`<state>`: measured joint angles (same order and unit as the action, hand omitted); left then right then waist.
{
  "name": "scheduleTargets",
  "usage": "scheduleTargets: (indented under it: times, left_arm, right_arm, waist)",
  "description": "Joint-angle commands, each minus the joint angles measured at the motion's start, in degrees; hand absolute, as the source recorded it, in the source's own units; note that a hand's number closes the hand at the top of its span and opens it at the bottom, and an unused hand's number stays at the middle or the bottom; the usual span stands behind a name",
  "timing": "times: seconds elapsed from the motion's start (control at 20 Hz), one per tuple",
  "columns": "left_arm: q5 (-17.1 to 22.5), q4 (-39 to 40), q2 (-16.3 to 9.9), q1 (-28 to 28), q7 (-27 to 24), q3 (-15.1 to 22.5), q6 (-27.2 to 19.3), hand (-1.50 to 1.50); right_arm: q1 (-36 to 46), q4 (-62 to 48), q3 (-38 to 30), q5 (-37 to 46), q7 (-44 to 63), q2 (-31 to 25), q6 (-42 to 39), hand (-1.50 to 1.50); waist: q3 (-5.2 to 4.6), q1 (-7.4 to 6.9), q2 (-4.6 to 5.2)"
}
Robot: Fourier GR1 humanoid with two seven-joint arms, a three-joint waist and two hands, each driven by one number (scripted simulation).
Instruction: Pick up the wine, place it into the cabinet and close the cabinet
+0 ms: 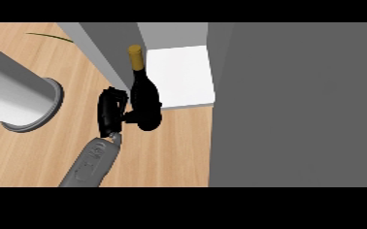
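The wine bottle [145, 99] is black glass with a gold-capped neck, standing upright at the mouth of the open cabinet [186, 75]. The left hand [112, 109] sits against its left side, fingers [129, 116] curled round the lower body. The cabinet's white floor lies open just right of the bottle; bare wooden floor [165, 150] spreads below, a grey cylinder [25, 102] well left.

A light wooden floor [172, 150] fills the lower left. Left of it lies a grey cylinder [25, 99] with a rim. Above, a thin green stalk [50, 37] crosses the wood.
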<state>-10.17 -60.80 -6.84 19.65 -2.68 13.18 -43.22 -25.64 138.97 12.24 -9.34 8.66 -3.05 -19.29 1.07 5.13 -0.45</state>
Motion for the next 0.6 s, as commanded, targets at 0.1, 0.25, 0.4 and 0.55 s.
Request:
scheduleTargets:
  times: [0.1, 0.25, 0.4, 0.55]
  left_arm:
    - [2.0, 8.2, 6.2, 12.1, 4.0, -0.7, 2.3, 1.5]
    - [-3.0, 10.3, 3.8, 13.6, 2.3, 1.3, 0.3, 1.5]
    - [-5.9, 10.1, 1.7, 13.6, 2.4, 3.2, 0.1, 1.5]
    - [-8.3, 10.2, 0.7, 14.0, 3.8, 4.5, -0.5, 1.5]
  right_arm:
    - [-0.1, 2.4, 0.7, -4.3, 0.9, 0.1, -0.7, -1.5]
    - [-0.2, 1.4, 1.8, -3.2, 1.0, 0.4, -0.8, -1.5]
    - [0.6, 1.7, 0.3, -4.3, 0.7, -0.5, -1.8, -1.5]
    - [0.9, 0.5, 0.0, -4.5, 0.0, -0.6, -2.4, -1.5]
  waist:
    - [-1.22, 3.01, 2.16]
    - [-1.14, 2.69, 2.0]
    - [-1.05, 3.59, 2.13]
    - [-0.94, 3.84, 2.14]
